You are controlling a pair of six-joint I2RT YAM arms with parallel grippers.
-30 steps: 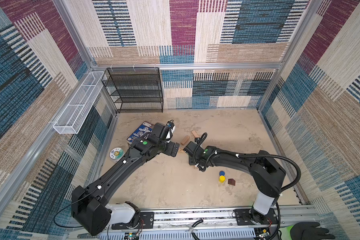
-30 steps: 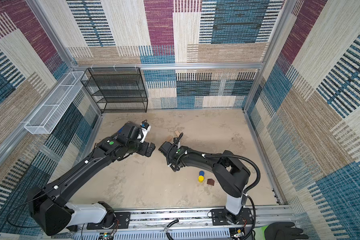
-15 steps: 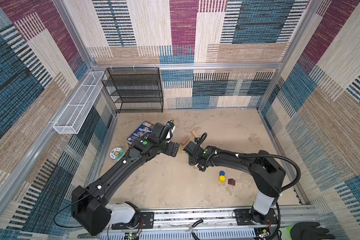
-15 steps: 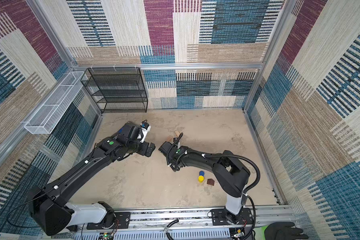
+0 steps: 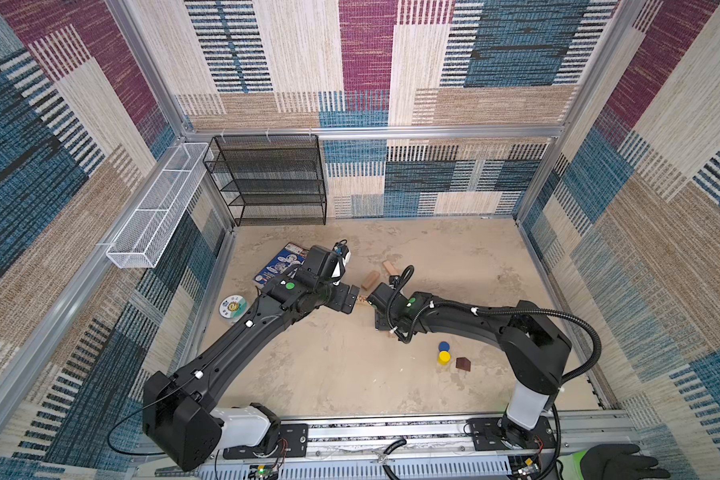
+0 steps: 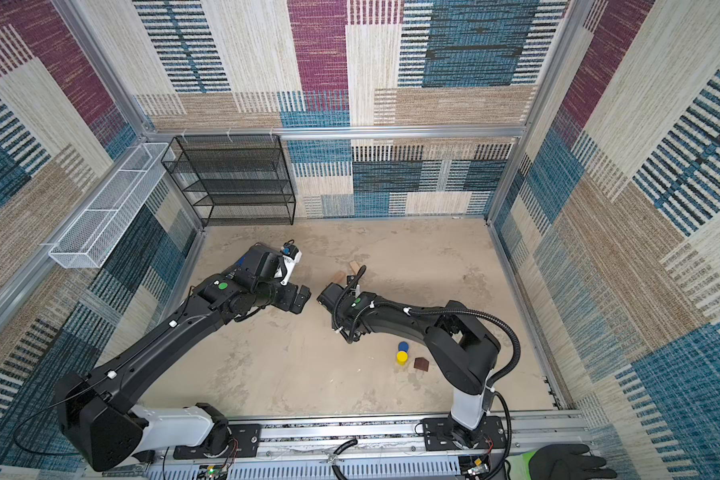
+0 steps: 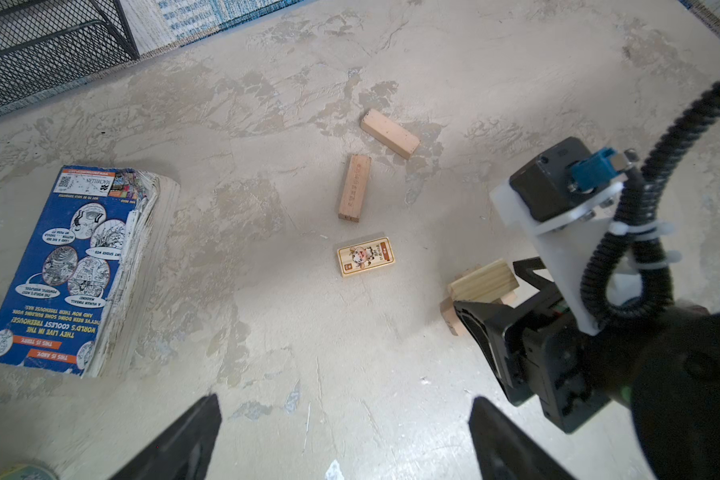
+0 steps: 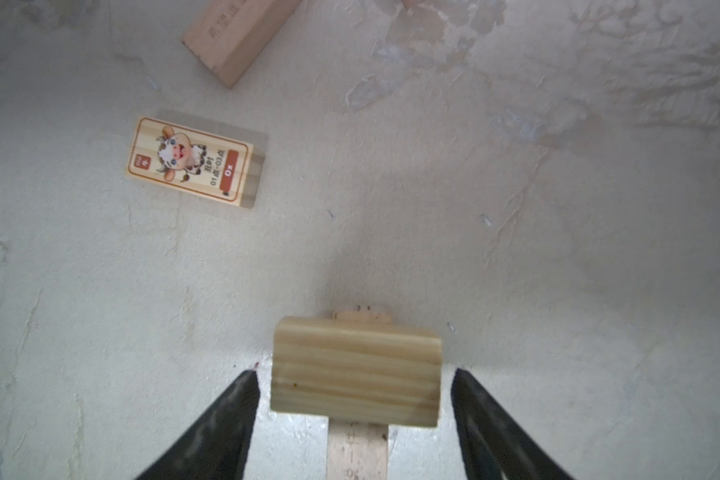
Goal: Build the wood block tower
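The tower is a short stack: a pale wood block (image 8: 356, 353) lies crosswise on a lower bar (image 8: 356, 453). My right gripper (image 8: 354, 372) is open around that top block, with a gap at each finger. The stack's top block (image 7: 481, 282) also shows in the left wrist view; in both top views the right gripper (image 5: 376, 298) hides it. My left gripper (image 7: 346, 400) is open over bare floor. Two loose tan bars (image 5: 370, 280) (image 5: 390, 268) lie behind the grippers. The yellow cylinder (image 5: 444, 357), blue disc (image 5: 444, 346) and dark-brown piece (image 5: 463, 364) sit front right.
A small cow-picture card (image 7: 365, 256) lies flat between the loose bars and the stack. A blue printed book (image 5: 283, 262) and a round labelled jar (image 5: 233, 306) lie at the left. A black mesh shelf (image 5: 267, 178) stands at the back left.
My right gripper's jaws have widened and now stand apart from the top block. Neither arm has visibly shifted.
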